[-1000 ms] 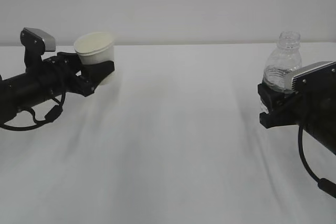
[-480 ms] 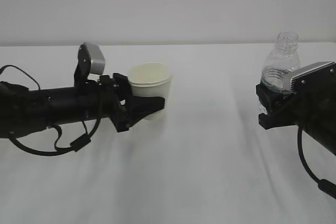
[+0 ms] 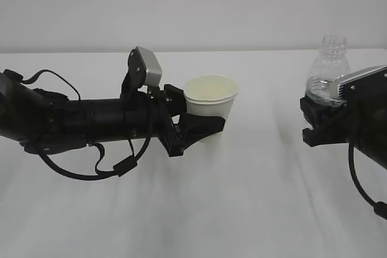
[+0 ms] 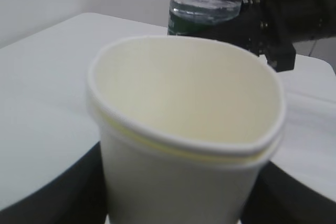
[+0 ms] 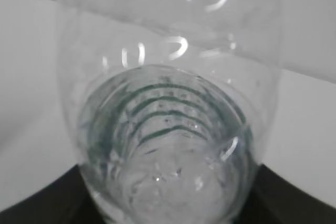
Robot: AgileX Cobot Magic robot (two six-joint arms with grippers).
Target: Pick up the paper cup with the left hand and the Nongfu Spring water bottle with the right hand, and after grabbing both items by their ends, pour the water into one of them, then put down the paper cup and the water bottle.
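The left hand [image 3: 202,126] reaches in from the left edge of the table [image 3: 242,197] and stops near the middle. Its two fingers are clamped on the cup [image 3: 211,106] — one on each side, low down near the bottom. The cup stands upright, with its open top facing up. It looks held a little above the table, but from this side it is hard to be sure. In the left wrist view the cup [image 4: 186,129] fills most of the picture. The rim is squeezed a bit out of round, and the inside looks dry and empty.

The right hand [image 3: 323,119] comes in from the right edge of the table. Its fingers are closed around the lower part of the bottle [image 3: 328,70]. The bottle is upright, and its clear neck and open mouth stick up above the hand. In the left wrist view there is water [image 4: 206,9] in the bottle — it looks greenish through the ridged clear plastic. The right wrist view looks through the bottle [image 5: 168,129] from very close, so it is blurry there, with black fingers showing at both bottom corners.

The cup and the bottle are well apart, with bare table between them.
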